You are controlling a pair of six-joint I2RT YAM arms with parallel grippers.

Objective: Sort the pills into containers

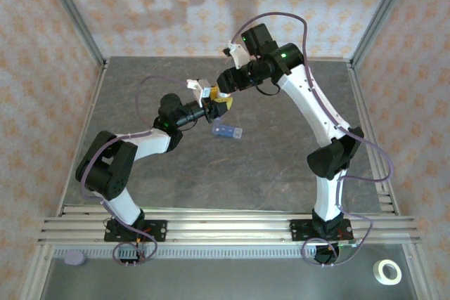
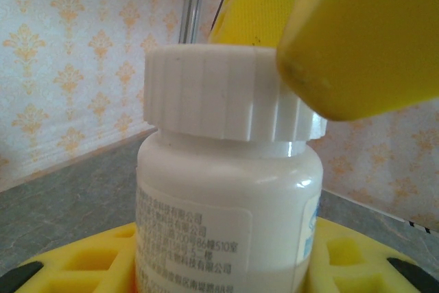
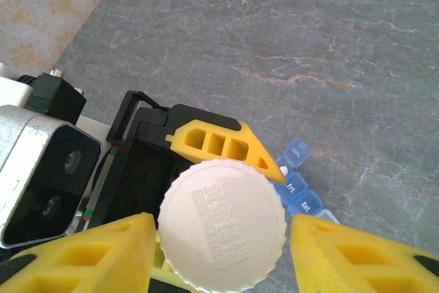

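Bottle: small white bottle [image 2: 226,190] with printed label, standing upright between the yellow fingers of the left pincer.
Cap: white ribbed cap [image 3: 223,221], sitting on the bottle; the right wrist view looks at it from above, and raised letters on its top are too faint to read.
Left pincer: left pincer [image 2: 226,276] is closed on the lower body of the bottle and holds it above the tabletop; one of its yellow fingers [image 3: 219,143] shows just behind the cap.
Right pincer: right pincer [image 3: 223,255] comes from above, spread to about the cap width, one finger on each side of the cap. A thin gap appears at both sides, so the grip is not closed. In the left wrist view one of its fingers [image 2: 370,39] stands against the upper edge of the cap; if it touches, I cannot tell.
Containers: blue translucent containers [image 1: 226,131], a short strip of joined compartments, lie flat on the tabletop just beside and below the two pincers. One lid is open; the lids carry small day labels [image 3: 298,183].
Tabletop: grey stone-pattern tabletop [image 1: 281,166].
Near edge: white tape roll [image 1: 387,272] at the right, grey disc [image 1: 75,258] at the left, both well apart from the containers.
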